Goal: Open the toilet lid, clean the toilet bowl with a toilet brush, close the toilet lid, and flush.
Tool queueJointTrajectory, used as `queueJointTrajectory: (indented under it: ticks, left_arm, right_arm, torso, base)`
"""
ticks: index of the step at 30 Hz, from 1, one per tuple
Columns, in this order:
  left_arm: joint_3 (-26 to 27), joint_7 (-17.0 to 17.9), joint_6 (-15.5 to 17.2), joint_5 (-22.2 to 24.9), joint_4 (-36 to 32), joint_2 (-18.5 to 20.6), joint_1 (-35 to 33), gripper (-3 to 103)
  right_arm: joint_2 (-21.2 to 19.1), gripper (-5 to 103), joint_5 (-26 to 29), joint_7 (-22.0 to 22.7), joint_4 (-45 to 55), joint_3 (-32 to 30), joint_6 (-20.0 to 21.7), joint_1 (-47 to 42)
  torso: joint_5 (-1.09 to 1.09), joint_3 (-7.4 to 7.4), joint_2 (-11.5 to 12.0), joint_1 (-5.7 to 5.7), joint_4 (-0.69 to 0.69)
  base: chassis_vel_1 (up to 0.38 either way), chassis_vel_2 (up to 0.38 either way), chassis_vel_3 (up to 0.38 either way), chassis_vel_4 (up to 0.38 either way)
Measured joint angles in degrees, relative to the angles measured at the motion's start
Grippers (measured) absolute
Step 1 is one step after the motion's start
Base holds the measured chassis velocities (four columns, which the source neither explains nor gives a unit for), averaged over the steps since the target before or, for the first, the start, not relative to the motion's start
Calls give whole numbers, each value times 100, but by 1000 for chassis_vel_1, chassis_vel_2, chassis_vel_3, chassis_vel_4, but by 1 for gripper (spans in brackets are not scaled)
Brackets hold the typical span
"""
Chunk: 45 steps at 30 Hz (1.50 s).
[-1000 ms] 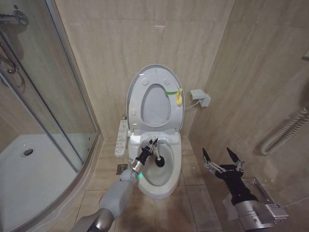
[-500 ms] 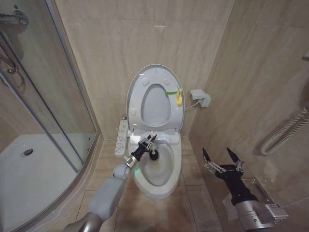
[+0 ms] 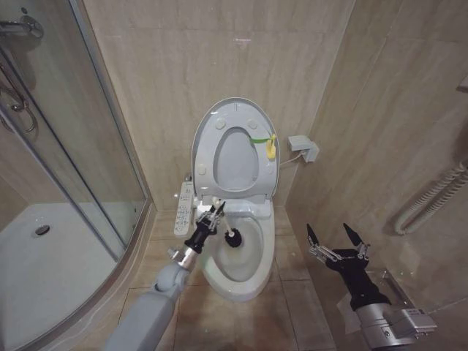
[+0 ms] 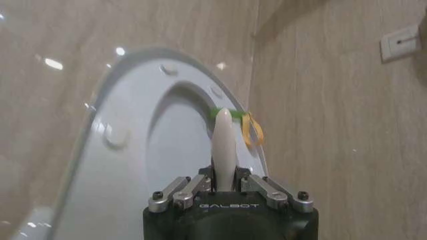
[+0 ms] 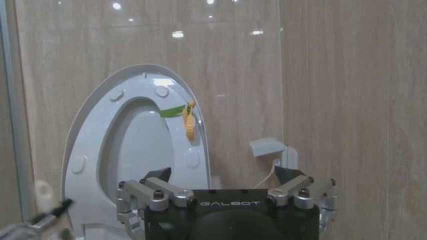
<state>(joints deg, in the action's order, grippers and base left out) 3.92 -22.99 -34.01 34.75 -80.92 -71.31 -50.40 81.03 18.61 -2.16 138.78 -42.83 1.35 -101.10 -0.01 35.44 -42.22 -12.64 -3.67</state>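
Risk first: brush (image 3: 228,234) held by thin white stick, dark head low inside bowl (image 3: 235,272) near left rim. Could scrape rim or slip through clenched grip if pushed sideways against glazed wall; glossy stick gives little friction. Could also flick dirty water onto floor tiles (image 3: 292,292) if lifted fast. Lid (image 3: 235,150) stands upright against wall, leaning back behind raised ring seat; could drop forward onto arm if knocked.

Left claw (image 3: 212,216) clenched on brush stick, over left edge of bowl, just beside button panel (image 3: 184,208). Seen from left wrist, stick tip pokes out between closed fingers, pointed toward lid. Right claw (image 3: 335,235) released, fingers (image 3: 311,235) spread wide, hanging idle well right of bowl, above floor.

Materials: bowl smooth white ceramic, oval, deep. Lid glossy plastic, oval, round bumpers on underside, yellow-green tag (image 3: 269,143) at right edge. Walls polished beige tile. Shower screen (image 3: 73,131) curved glass at left.
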Motion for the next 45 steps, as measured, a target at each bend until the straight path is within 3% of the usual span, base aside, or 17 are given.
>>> queueJointTrajectory:
  ticks: [7, 9, 12, 15, 22, 24, 26, 28, 31, 34, 38, 42, 45]
  left_arm:
    - [356, 209, 221, 114, -1084, 645, -767, 20]
    - [552, 216, 315, 143, -1667, 932, -1221, 20]
    - [701, 256, 350, 132, -2074, 1082, -1525, 20]
    - [1200, 363, 350, -174, -2795, 1313, -2088, 20]
    - [2244, 394, 182, -883, -3562, 1288, -2946, 20]
    - [2766, 486, 176, -1108, -4039, 1018, -3585, 20]
    - [2900, 522, 169, -1185, -4165, 899, -3816, 20]
    - [3216, 597, 59, -1421, -4358, 536, -4349, 20]
    - [3444, 619, -130, -1583, -4316, 258, -4630, 20]
    - [3817, 575, -516, -1617, -3862, -70, -4845, 20]
    - [3971, 496, -753, -1465, -3415, -135, -4799, 20]
    - [4012, 258, -1056, -1006, -2773, -138, -4536, 20]
    - [3949, -10, -1237, -473, -1837, -82, -4110, 20]
  right_arm:
    - [0, 100, 0, 0, 0, 0, 0, 0]
    - [0, 100, 0, -1, 0, 0, 0, 0]
    - [0, 100, 0, -1, 0, 0, 0, 0]
    - [0, 100, 0, 1, 0, 0, 0, 0]
    - [0, 100, 0, -1, 0, 0, 0, 0]
    - [0, 100, 0, 1, 0, 0, 0, 0]
    - [0, 100, 0, 0, 0, 0, 0, 0]
    - [0, 100, 0, 0, 0, 0, 0, 0]
    - [0, 100, 0, -1, 0, 0, 0, 0]
    - [0, 100, 0, -1, 0, 0, 0, 0]
    - [0, 100, 0, -1, 0, 0, 0, 0]
    - [0, 100, 0, 2, 0, 0, 0, 0]
    - [0, 100, 0, -1, 0, 0, 0, 0]
  torso:
    - [1, 0, 0, 0, 1]
    - [0, 0, 0, 0, 0]
    - [0, 0, 0, 0, 0]
    - [0, 0, 0, 0, -1]
    - [0, 0, 1, 0, 0]
    - [0, 0, 1, 0, -2]
    - [2, 0, 1, 0, 0]
    - [2, 0, 0, 0, 3]
    - [2, 0, 0, 1, 2]
    - [1, 0, 0, 0, 1]
    - [1, 0, 1, 0, 0]
    - [1, 0, 1, 0, 0]
    - [0, 1, 1, -1, -1]
  base:
    - [0, 0, 0, 0]
    - [0, 0, 0, 0]
    - [0, 0, 0, 0]
    - [0, 0, 0, 0]
    - [0, 0, 0, 0]
    - [0, 0, 0, 0]
    - [0, 0, 0, 0]
    - [0, 0, 0, 0]
    - [0, 0, 0, 0]
    - [0, 0, 0, 0]
    - [0, 0, 0, 0]
    - [0, 0, 0, 0]
    - [0, 0, 0, 0]
